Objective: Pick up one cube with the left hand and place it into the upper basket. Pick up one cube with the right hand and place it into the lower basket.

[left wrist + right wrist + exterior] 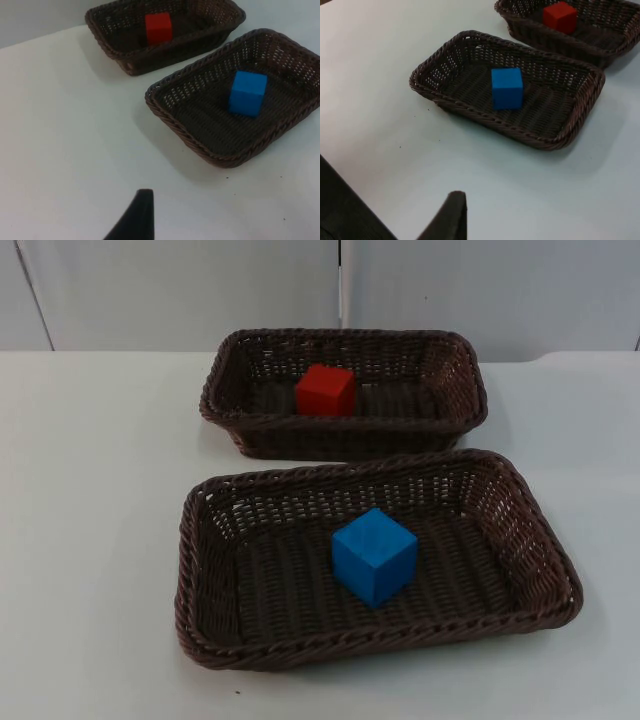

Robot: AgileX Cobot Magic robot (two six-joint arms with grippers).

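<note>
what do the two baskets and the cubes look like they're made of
Dark brown woven baskets, upper and lower: probably wicker or plastic rattan, with braided rims and open-weave walls. Matte red cube and matte blue cube: uniform colour, no shine, possibly foam or painted wood.

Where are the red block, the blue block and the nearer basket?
red block (325, 390), top view, its front face
blue block (373, 555), top view, its middle
nearer basket (280, 652), top view, its front rim

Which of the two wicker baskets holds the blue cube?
The lower dark brown wicker basket, nearer the camera, holds the blue cube; the upper dark brown wicker basket by the wall holds the red cube.
</note>
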